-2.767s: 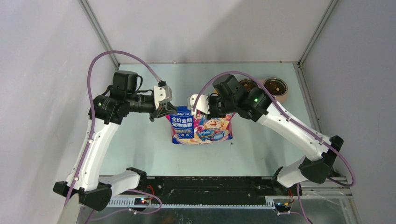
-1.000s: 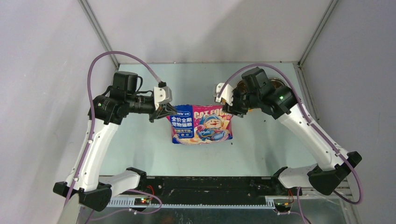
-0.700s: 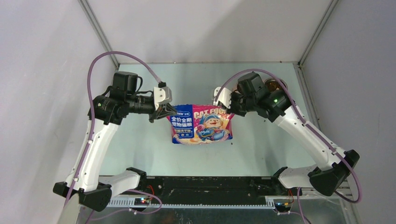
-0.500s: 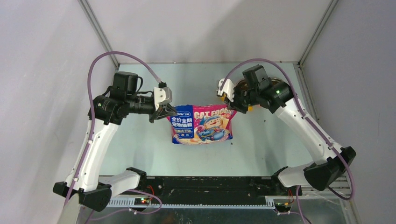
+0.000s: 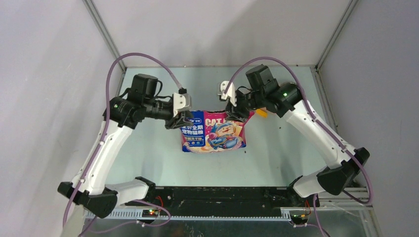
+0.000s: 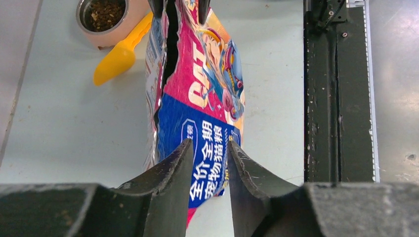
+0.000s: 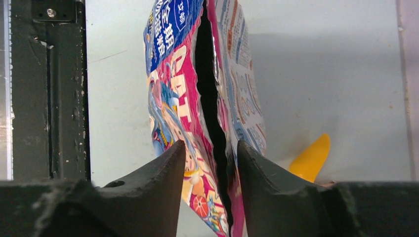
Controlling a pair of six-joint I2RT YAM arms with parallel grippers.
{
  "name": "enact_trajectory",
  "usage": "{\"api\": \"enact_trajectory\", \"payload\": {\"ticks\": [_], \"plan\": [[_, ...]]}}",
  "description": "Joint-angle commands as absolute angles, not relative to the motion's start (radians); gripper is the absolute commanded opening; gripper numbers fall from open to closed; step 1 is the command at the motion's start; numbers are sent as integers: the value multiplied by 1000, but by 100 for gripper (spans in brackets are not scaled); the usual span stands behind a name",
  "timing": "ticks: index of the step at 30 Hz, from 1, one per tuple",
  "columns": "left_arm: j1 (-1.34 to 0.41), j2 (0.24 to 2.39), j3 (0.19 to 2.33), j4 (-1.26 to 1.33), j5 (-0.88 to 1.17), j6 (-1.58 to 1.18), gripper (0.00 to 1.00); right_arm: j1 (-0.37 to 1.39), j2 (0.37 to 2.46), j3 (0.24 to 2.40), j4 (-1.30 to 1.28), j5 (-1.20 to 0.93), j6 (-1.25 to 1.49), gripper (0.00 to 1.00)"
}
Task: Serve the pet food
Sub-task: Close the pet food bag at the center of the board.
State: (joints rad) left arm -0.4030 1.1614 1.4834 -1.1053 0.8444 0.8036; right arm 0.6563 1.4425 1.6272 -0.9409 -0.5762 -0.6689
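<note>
The step in hand appears to be opening the pouch. The pet-food bag (image 5: 213, 132) stands upright on the pale worktop (image 5: 148, 153), its top edge parted into a narrow dark slit. The left end effector (image 6: 208, 143) sits astride the printed front panel at one top corner, jaws parted and not clamped. The right end effector (image 7: 210, 144) straddles both walls at the opposite corner, likewise parted. Pet food (image 6: 103, 11) — dark, granular kibble — lies in a round steel bowl (image 6: 113, 33) beyond the bag; any inside the bag is hidden. A smooth yellow plastic scoop (image 6: 118, 54) lies just beside the bowl. The film is glossy, thin and foil-lined — the next move likely calls for a light pinch on each wall and an outward pull.
</note>
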Motion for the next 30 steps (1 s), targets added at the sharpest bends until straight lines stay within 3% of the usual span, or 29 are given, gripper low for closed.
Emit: {"api": "enact_trajectory", "payload": {"ticks": [1,3,6,8,15,17,18,20,24,26,27,29,30], "plan": [[-446,1204,1540,-1029,799,776,39,677,1463,1626,-883,-572,-665,42],[-470,1233,1556,-1010,778,775,39,681,1465,1625,-885,-572,-667,33],[-528,1285,1582,-1007,747,789,39,678,1461,1626,-892,-573,-675,10],[-565,1315,1588,-1007,716,802,39,671,1462,1637,-913,-588,-683,0],[-628,1393,1591,-1016,676,830,37,592,1480,1697,-1026,-800,-704,0],[-639,1407,1595,-1024,666,838,28,574,1488,1708,-1056,-853,-724,0],[-642,1412,1600,-1027,659,842,15,564,1493,1715,-1066,-870,-729,0],[-650,1427,1608,-1045,650,850,2,549,1507,1725,-1093,-917,-742,0],[-652,1434,1603,-1033,636,829,0,539,1538,1741,-1106,-919,-752,0],[-652,1408,1587,-1004,629,800,0,538,1549,1746,-1101,-902,-757,20],[-652,1400,1581,-993,626,778,0,538,1554,1753,-1101,-896,-766,35],[-647,1385,1577,-987,628,758,0,540,1568,1765,-1104,-893,-787,52],[-640,1376,1577,-992,641,755,0,545,1580,1770,-1104,-888,-794,55]]}}
